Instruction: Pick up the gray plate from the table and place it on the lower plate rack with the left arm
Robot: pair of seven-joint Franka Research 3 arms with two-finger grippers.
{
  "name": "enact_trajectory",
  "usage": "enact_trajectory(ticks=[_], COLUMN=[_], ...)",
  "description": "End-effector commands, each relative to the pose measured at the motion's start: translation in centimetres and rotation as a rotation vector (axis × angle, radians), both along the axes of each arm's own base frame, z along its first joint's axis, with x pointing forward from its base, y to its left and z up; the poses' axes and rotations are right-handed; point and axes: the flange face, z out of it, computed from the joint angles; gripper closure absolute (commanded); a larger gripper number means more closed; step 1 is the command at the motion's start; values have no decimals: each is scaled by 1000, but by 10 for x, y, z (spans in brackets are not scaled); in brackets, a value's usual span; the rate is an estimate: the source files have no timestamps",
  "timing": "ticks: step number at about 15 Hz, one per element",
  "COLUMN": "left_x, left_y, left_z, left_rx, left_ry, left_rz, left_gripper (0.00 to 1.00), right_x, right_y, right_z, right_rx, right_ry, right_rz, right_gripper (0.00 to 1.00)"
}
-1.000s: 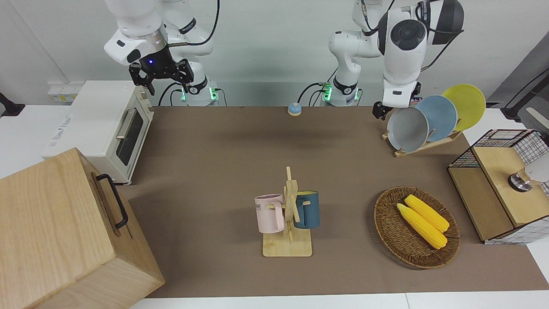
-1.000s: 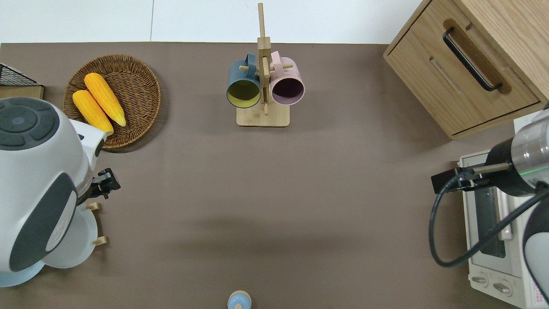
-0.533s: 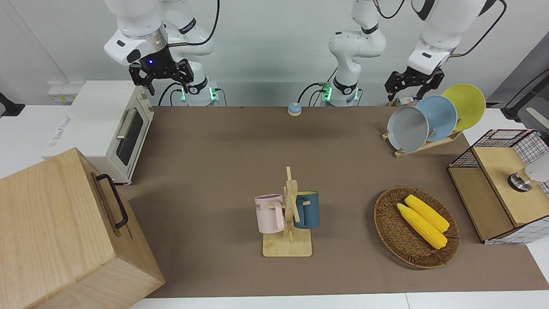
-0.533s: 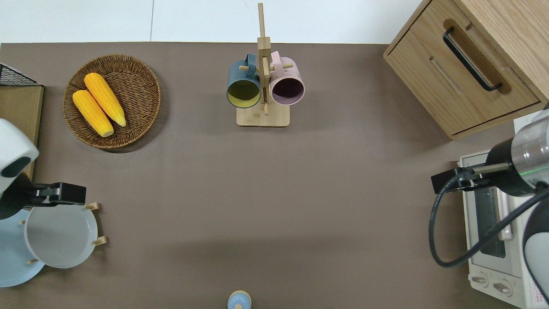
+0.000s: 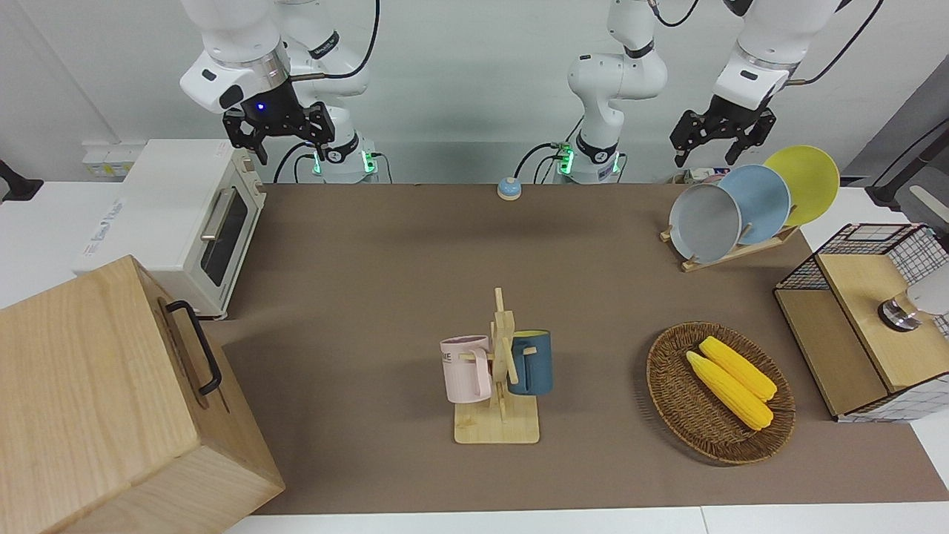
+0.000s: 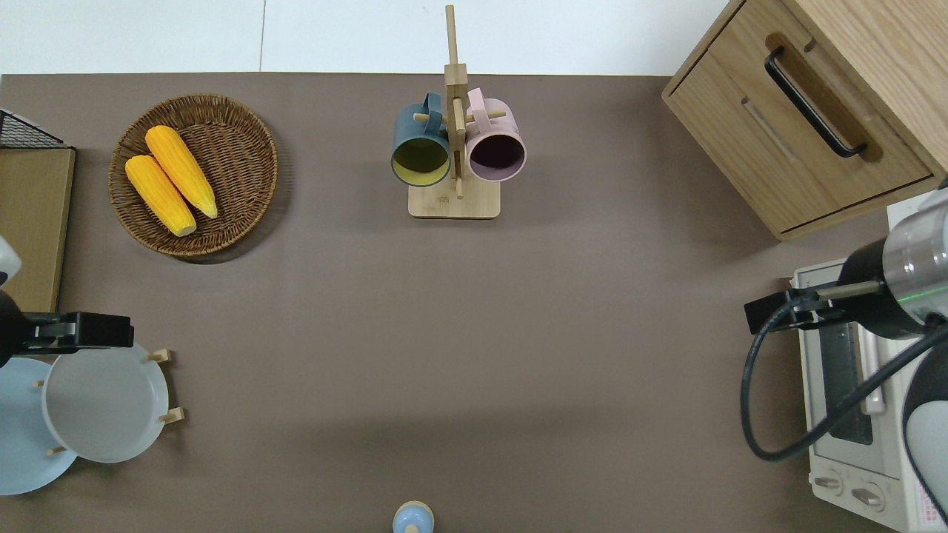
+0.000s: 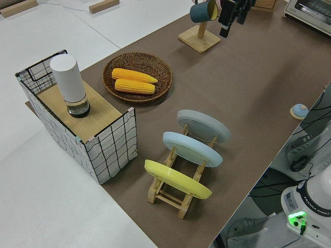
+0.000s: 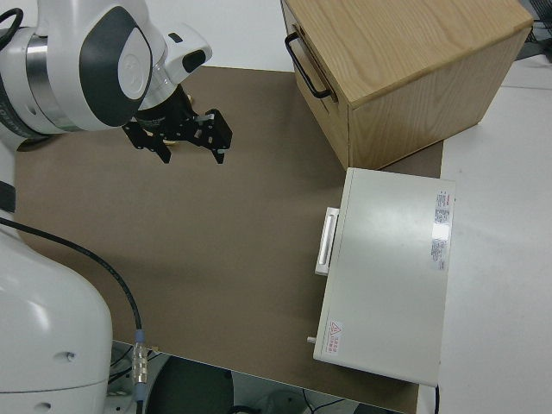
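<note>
I see the gray plate [image 5: 705, 223] sitting in the lower plate rack [image 5: 730, 254], in the lowest slot, leaning back on its pegs. Next slot up holds the blue plate [image 5: 758, 202], then the yellow plate [image 5: 804, 181] at the top. All 3 lean the same way.

My left gripper [image 5: 718, 137] is up in the air w/ fingers spread, holding nothing. From the overhead view it's over the rim of the gray plate, at the edge farther from the robots. Not touching it.

Right arm is parked; its gripper [image 5: 278, 132] is spread open too.

Around the rack on the bench [image 5: 385, 282]: a wire crate w/ a wood top [image 5: 867, 311] just beside it, a basket [image 5: 719, 393] w/ 2 corn cobs [image 5: 730, 380] farther from the robots, & a mug stand [image 5: 498, 386] mid-bench, well apart. Nothing sits btw the gripper & the plates.
</note>
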Motion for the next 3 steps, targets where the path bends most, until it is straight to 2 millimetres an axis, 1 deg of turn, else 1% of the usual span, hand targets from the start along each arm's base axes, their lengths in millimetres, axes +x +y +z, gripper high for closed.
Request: enact_trajectory(ticks=[1, 2, 3], left_x=[-2, -1, 0], left_y=[-4, -4, -1], left_z=[6, 5, 4], left_rx=[51, 47, 42], left_ry=[-21, -18, -16], left_rz=[26, 44, 64], left_gripper=[0, 0, 0], right_x=[-3, -3, -3], right_y=[-4, -4, -4], right_z=[4, 4, 4], right_rx=[2, 2, 2], right_ry=[5, 5, 5], right_rz=[-5, -5, -5], right_gripper=[13, 13, 11])
